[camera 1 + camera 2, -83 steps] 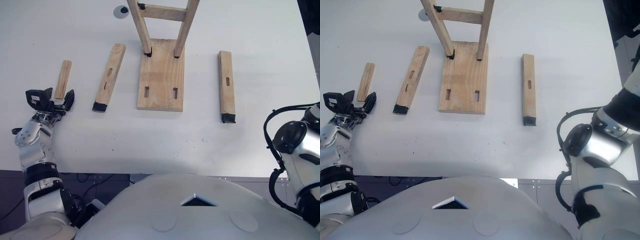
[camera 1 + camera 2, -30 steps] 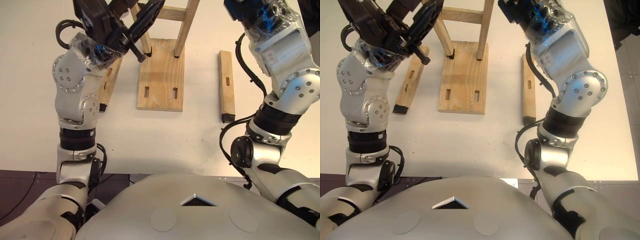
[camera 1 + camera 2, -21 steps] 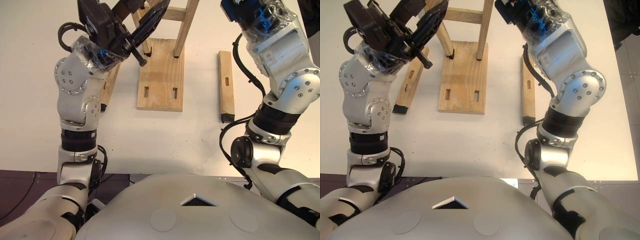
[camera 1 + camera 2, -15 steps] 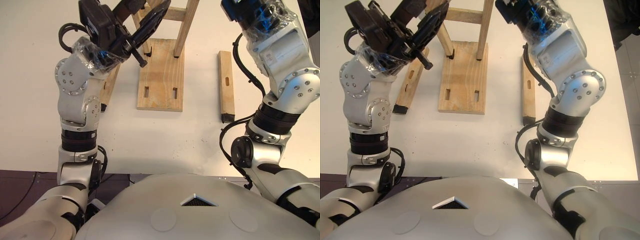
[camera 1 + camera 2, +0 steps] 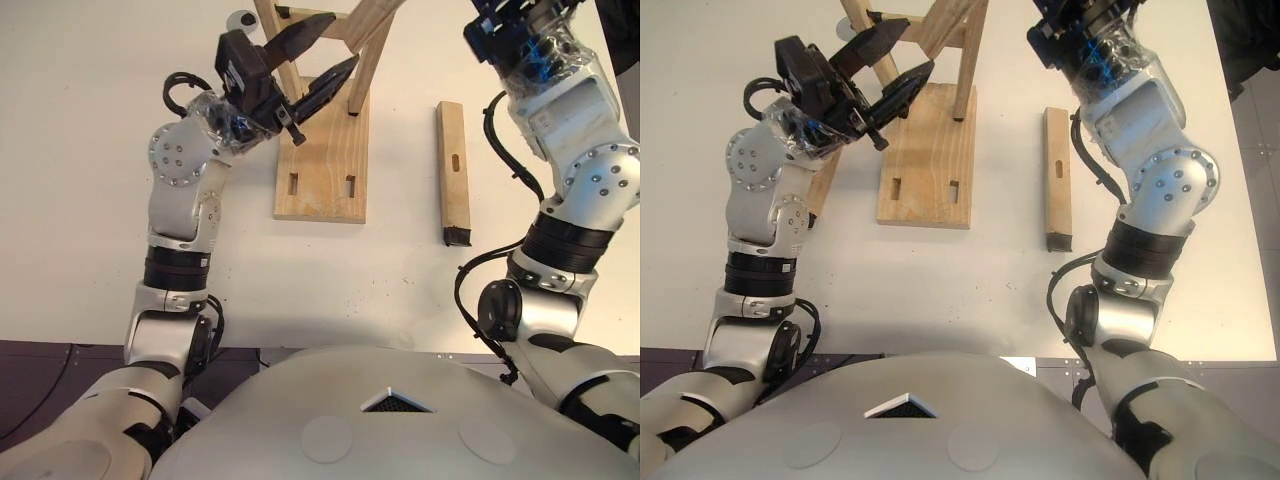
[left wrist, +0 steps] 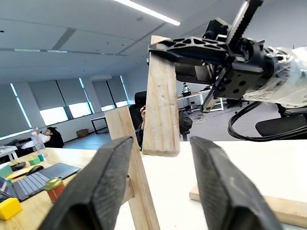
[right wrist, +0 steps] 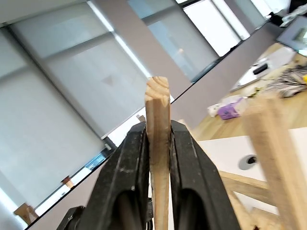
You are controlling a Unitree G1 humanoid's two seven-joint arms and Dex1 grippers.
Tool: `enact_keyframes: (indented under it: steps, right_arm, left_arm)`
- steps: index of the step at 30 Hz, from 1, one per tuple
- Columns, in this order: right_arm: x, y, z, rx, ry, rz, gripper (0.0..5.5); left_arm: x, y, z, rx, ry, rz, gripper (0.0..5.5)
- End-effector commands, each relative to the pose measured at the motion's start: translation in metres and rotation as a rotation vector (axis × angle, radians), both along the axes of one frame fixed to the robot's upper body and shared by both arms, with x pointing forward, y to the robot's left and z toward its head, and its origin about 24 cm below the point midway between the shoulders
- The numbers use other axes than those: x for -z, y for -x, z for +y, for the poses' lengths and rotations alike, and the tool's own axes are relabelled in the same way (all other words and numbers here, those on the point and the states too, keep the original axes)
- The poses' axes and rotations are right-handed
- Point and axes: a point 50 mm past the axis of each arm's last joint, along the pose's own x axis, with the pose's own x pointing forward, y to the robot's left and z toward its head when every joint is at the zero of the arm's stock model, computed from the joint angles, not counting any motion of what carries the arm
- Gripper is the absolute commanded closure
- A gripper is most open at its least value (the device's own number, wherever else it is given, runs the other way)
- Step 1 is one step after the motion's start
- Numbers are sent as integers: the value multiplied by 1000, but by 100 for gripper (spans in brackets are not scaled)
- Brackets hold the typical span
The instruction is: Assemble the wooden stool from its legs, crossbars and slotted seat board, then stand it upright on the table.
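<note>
One slotted seat board (image 5: 322, 150) lies flat at upper centre of the table (image 5: 100, 150). Two legs (image 5: 362, 80) stand in its far slots, joined by one crossbar (image 5: 902, 18). The right gripper (image 7: 157, 129) is clamped on a separate wooden piece (image 7: 158, 103). The left gripper (image 6: 160, 143) is spread wide at that piece's free end, holding nothing. One loose leg (image 5: 453, 170) lies at right.

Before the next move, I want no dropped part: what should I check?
1. Right gripper shut on the light wooden bar: ok.
2. Left gripper open, fingers flanking that bar: ok.
3. Bar deep enough between the left fingers: cannot tell.
4. Flat slotted seat board has two near slots free: ok.
5. Wooden two-leg frame standing in the far slots: ok.
6. Loose black-tipped wooden leg lying clear of both arms: ok.
</note>
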Motion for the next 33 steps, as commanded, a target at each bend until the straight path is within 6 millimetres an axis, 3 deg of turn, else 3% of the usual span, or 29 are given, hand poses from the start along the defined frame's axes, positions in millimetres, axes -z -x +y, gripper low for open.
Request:
enact_keyframes:
  steps: [1,4,7,9,13,17,27,33]
  right_arm:
    - [15,-8,-49,192,41,48,512]
    - [34,-5,-95,344,78,135,512]
    - [51,3,-108,410,155,191,512]
    - [59,11,-107,425,202,196,512]
    - [80,32,-96,410,343,170,512]
    - [90,48,-94,412,396,166,512]
    - [113,57,-102,430,431,247,512]
    - [117,63,-101,428,448,260,512]
  left_arm:
    - [31,-13,6,-232,43,75,259]
    - [34,-19,35,-583,412,138,253]
    - [45,-8,41,-741,582,155,253]
    - [48,0,41,-775,580,137,253]
    - [43,9,63,-880,566,91,253]
    - [42,13,71,-888,522,102,253]
    - [38,7,83,-911,494,112,253]
    - [37,9,94,-940,477,114,253]
